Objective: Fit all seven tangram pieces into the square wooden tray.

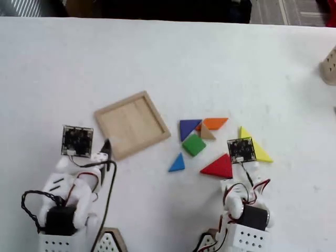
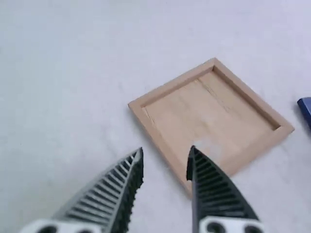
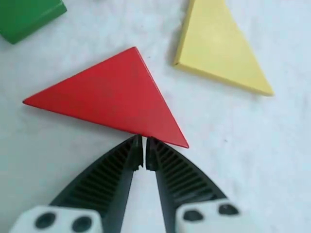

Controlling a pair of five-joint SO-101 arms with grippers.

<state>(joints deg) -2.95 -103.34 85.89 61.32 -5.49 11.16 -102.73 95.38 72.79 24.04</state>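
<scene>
The square wooden tray (image 1: 132, 124) (image 2: 209, 111) lies empty and turned at an angle, left of centre. To its right are the loose pieces: dark blue triangle (image 1: 188, 128), orange parallelogram (image 1: 214, 123), small tan triangle (image 1: 207, 133), green square (image 1: 193, 144) (image 3: 26, 17), small blue triangle (image 1: 177, 163), red triangle (image 1: 218, 167) (image 3: 107, 94) and yellow triangle (image 1: 261, 153) (image 3: 218, 48). My left gripper (image 2: 165, 154) (image 1: 105, 149) is open just short of the tray's near corner, holding nothing. My right gripper (image 3: 141, 144) is shut, its tips at the red triangle's near edge.
A pale wooden object (image 1: 329, 65) stands at the right edge of the white table. Another wooden piece (image 1: 111, 241) sits by the left arm's base. A sliver of the dark blue triangle (image 2: 305, 109) shows past the tray.
</scene>
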